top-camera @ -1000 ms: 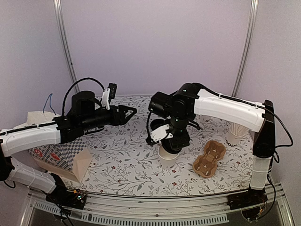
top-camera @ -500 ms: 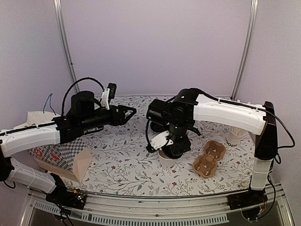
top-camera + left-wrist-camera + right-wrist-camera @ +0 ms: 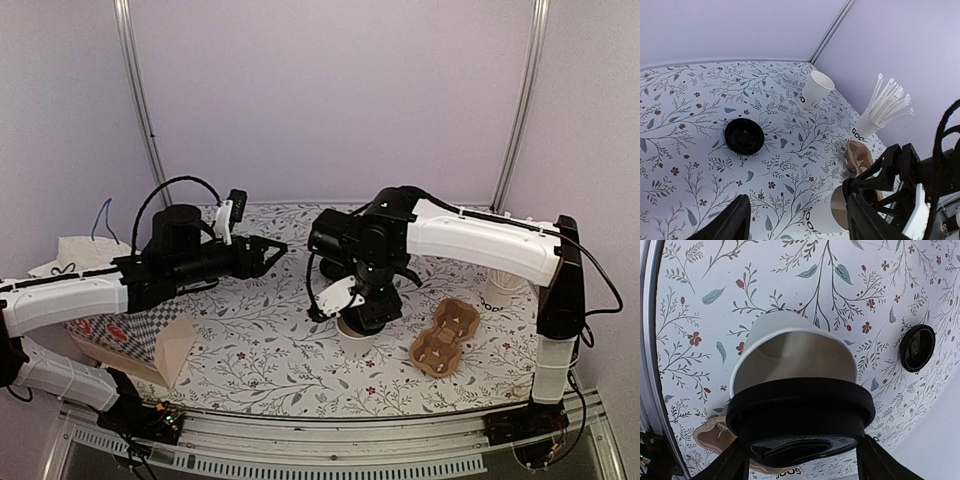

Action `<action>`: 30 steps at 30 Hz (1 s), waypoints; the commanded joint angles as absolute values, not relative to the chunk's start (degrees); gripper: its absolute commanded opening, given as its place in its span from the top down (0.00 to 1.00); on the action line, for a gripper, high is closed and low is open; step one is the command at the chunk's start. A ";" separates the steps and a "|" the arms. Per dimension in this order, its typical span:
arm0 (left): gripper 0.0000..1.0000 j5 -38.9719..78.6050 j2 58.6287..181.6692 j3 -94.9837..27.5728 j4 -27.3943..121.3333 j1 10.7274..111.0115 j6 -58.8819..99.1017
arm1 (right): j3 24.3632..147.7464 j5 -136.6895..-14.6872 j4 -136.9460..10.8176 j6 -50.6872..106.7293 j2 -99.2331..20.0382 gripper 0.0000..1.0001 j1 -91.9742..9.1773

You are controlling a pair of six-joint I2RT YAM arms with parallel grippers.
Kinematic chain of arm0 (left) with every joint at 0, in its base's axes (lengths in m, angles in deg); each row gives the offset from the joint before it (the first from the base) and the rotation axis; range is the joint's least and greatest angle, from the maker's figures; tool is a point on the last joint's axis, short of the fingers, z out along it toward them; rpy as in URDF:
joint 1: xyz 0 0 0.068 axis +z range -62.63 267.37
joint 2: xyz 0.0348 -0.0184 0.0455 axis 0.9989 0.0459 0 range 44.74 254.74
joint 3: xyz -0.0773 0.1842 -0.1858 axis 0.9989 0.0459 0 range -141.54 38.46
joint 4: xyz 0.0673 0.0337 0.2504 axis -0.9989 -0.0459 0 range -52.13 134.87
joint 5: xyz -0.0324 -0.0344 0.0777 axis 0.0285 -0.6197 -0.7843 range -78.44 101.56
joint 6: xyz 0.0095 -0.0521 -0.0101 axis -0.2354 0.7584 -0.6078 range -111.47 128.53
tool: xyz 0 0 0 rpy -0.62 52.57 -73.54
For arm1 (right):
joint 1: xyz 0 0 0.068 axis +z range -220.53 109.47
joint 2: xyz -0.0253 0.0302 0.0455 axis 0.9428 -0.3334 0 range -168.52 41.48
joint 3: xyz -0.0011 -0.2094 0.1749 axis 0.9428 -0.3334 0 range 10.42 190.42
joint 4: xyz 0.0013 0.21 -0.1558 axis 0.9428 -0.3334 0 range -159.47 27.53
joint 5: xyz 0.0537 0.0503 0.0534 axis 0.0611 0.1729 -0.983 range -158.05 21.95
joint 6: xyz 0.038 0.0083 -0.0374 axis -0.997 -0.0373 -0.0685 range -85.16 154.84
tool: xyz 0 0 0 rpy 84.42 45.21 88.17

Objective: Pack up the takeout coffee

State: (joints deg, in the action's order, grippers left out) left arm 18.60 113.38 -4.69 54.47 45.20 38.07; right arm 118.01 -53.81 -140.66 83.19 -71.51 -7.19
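Floral surface (image 3: 270, 350); right hand (image 3: 358, 315) low, pinching black lid (image 3: 797, 415) over white cup (image 3: 790, 360); left hand (image 3: 795, 220) hovers spread. Three white cups, two black lids, one carrier (image 3: 445, 338).

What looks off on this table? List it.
The black lid in the right end effector covers only the near part of the white cup; the far side of its mouth is open. A second lid lies loose on the table, on no cup.
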 commanded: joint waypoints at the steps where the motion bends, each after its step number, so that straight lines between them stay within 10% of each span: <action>1: 0.32 18.15 114.15 -3.36 55.70 45.80 39.63 | 119.82 -54.15 -140.88 83.78 -72.83 0.31 -6.98; 30: 0.32 23.86 126.47 -0.47 62.06 45.57 44.30 | 122.99 -58.07 -140.87 83.53 -73.67 0.24 -6.72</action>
